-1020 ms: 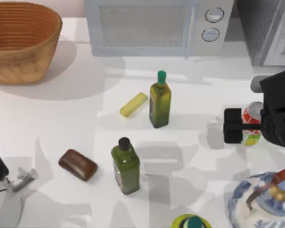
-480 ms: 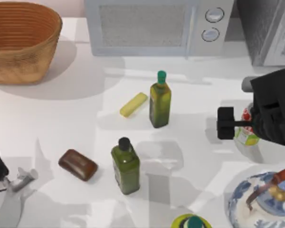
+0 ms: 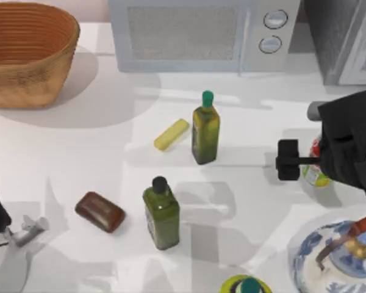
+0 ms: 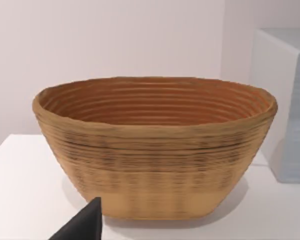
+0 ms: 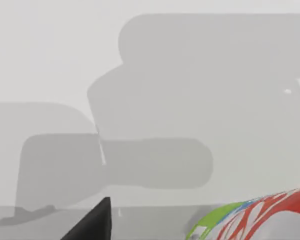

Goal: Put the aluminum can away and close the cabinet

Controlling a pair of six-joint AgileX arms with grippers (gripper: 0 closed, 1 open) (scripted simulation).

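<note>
Can (image 3: 316, 174) at the right of the top view, upright on the white worktop (image 3: 79, 159), mostly hidden under the right gripper (image 3: 308, 162); red, white and yellow-green side peeking out beside the black arm. In the right wrist view, red and green label (image 5: 255, 217) low at the right edge, one dark finger (image 5: 92, 222) low at the left. Grip of the right fingers: cannot tell whether clenched on the can or released.

Cabinet (image 3: 348, 39) in the upper right corner, dark grey and speckled, pale framed door panel at the frame's edge. White microwave (image 3: 201, 33) along the top middle. Wicker basket (image 3: 27, 52) upper left, seen close in the left wrist view (image 4: 155, 145).

Two green oil bottles (image 3: 205, 128) (image 3: 161, 213) standing mid-frame, yellow bar (image 3: 171, 134) between basket and upper bottle, brown block (image 3: 100, 212) lower left. Blue-and-white teapot (image 3: 335, 262) lower right.

Left gripper (image 3: 27, 231) parked at the lower left edge; finger state cannot tell.
</note>
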